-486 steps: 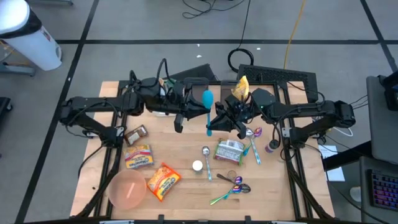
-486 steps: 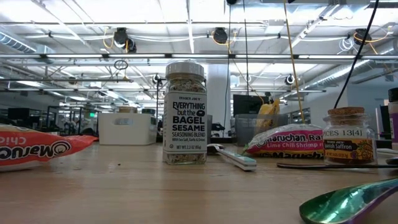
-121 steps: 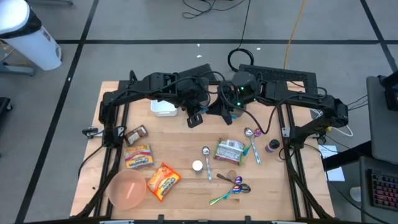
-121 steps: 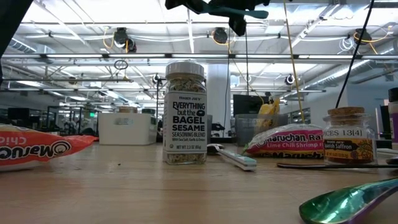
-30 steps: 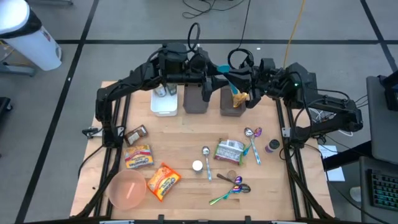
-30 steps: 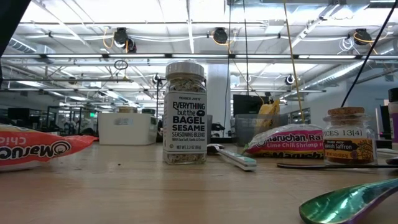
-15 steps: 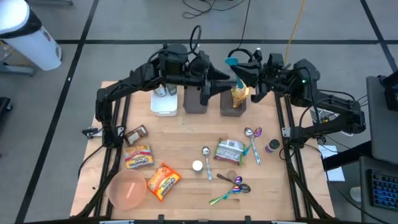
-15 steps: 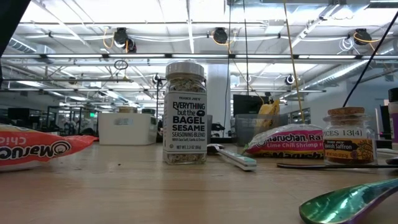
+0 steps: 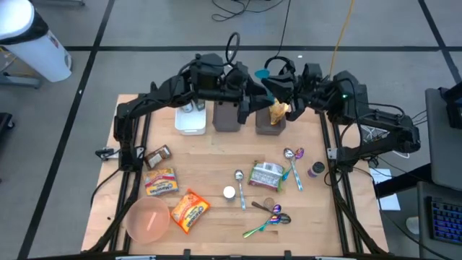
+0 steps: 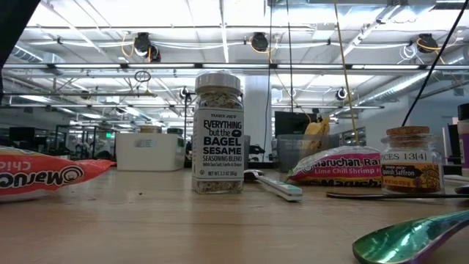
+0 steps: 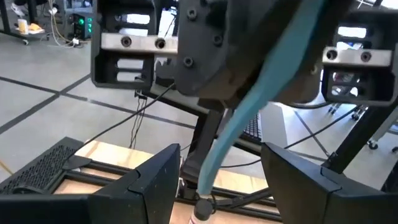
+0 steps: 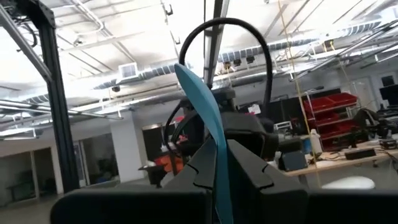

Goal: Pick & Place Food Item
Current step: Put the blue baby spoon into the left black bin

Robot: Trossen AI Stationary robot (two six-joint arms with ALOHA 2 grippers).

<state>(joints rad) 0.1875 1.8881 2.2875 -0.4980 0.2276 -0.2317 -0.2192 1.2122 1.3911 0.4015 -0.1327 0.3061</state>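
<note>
While the right hand (image 9: 283, 92) is squeezed shut on a blue spatula (image 9: 270, 76), the left hand (image 9: 254, 99) sits close by, fingers apart, holding nothing. A yellow snack bag (image 9: 278, 110) stands in a grey bin (image 9: 268, 127). Noodle packets (image 9: 189, 209) wait on the wooden worktop (image 9: 216, 162). Grey floor with cables lies around.
</note>
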